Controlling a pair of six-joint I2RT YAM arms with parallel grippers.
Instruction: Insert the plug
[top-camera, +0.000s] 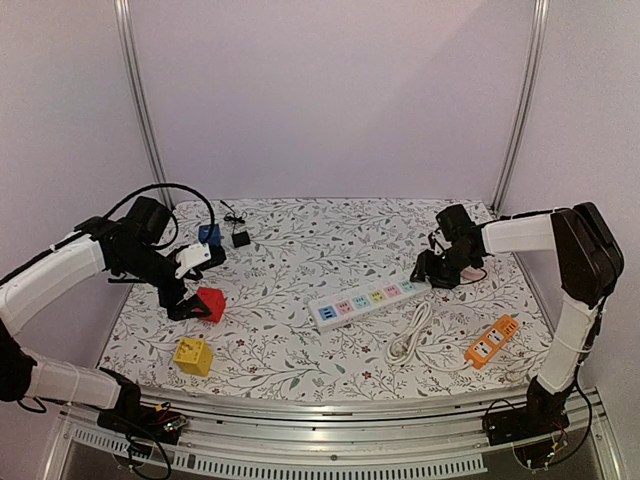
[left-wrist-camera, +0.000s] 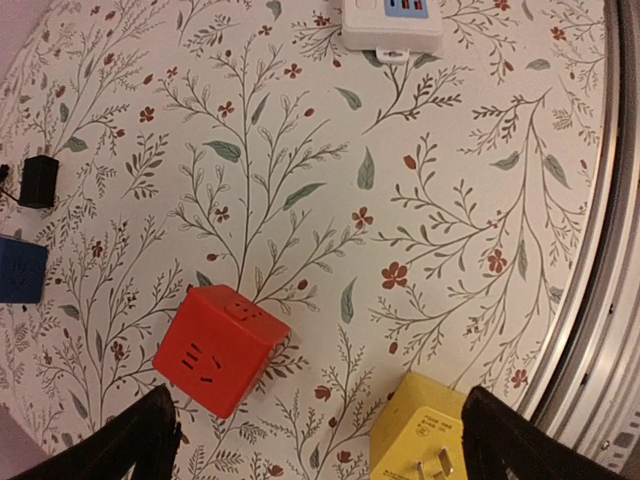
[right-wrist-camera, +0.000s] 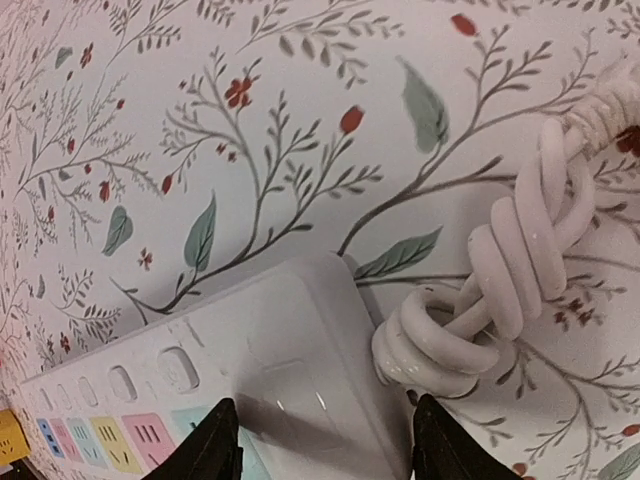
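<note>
Left end effector (top-camera: 190, 303) spread open, well above the tabletop (top-camera: 300, 250), red cube adapter (top-camera: 211, 303) just ahead of its fingers; yellow plug cube (top-camera: 193, 355) at 6 o'clock of the red one. Right end effector (top-camera: 437, 277) open, straddling the white power strip (top-camera: 367, 298) at its cable end.

Lab test cell — floral-cloth table (top-camera: 300, 225) boxed by plain white walls (top-camera: 330, 90), aluminium frame posts (top-camera: 140, 100) behind the table.
</note>
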